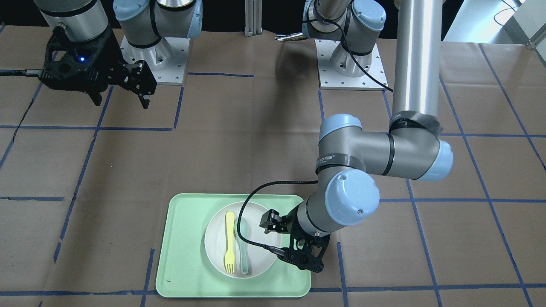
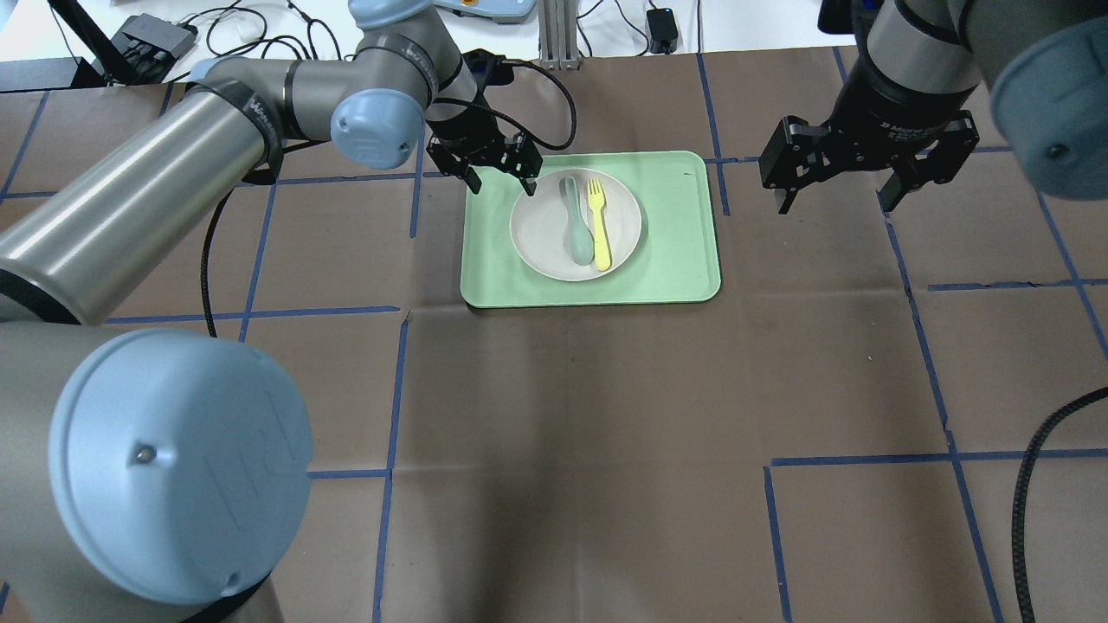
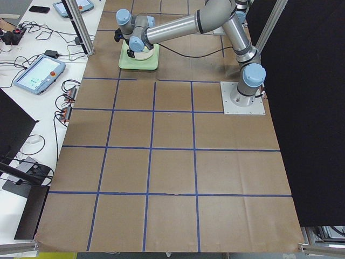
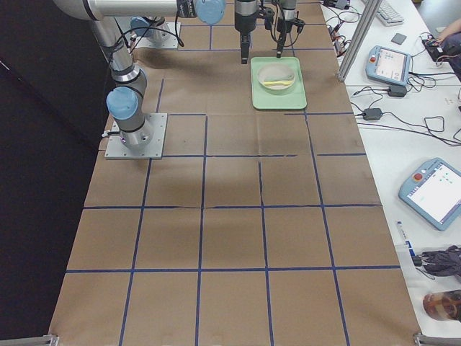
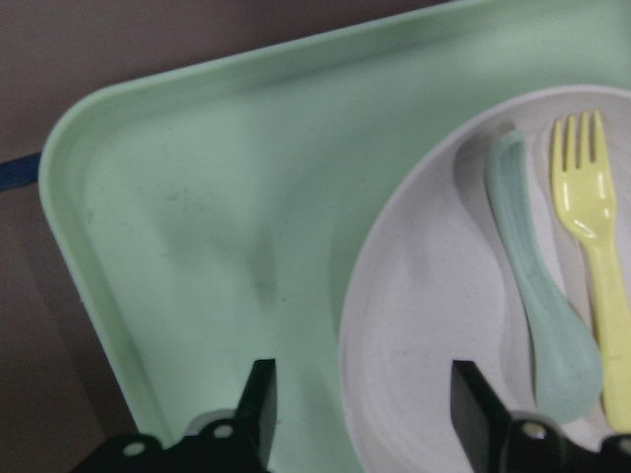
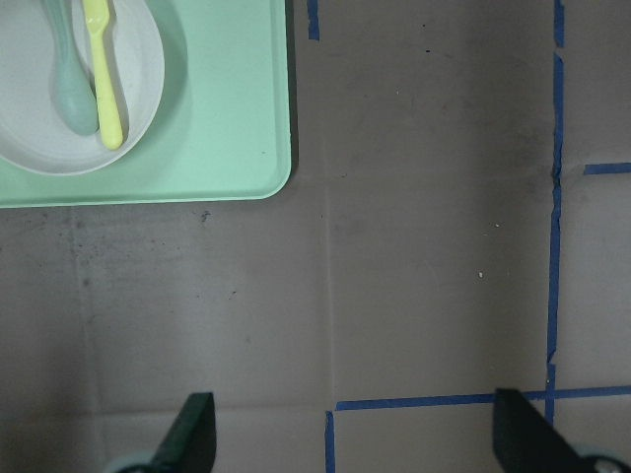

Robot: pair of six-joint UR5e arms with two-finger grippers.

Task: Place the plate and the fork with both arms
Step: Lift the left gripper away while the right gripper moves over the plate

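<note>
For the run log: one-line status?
plate on tray | fork, spoon on plate | left jaws open over rim | right jaws open

The left arm (image 2: pixel 173 143) stretches toward the tabletop's far edge. The left hand (image 2: pixel 502 183) points down, its 2 fingers (image 5: pixel 262 404) spread apart, holding nothing. The right hand (image 2: pixel 835 204) hangs high, likewise spread.

You have a pale-yellow fork (image 2: pixel 597 223), a grey-green spoon (image 2: pixel 577 232), a faintly speckled off-white plate (image 2: pixel 541 234) and a light-green tray (image 2: pixel 675 251). The table (image 2: pixel 606 433) is brown, gridded with blue lines. The left pincer (image 2: pixel 502 186) and right pincer (image 2: pixel 836 206) are black, the arms (image 2: pixel 130 199) silver-grey with light-blue joint caps (image 2: pixel 372 130).
</note>
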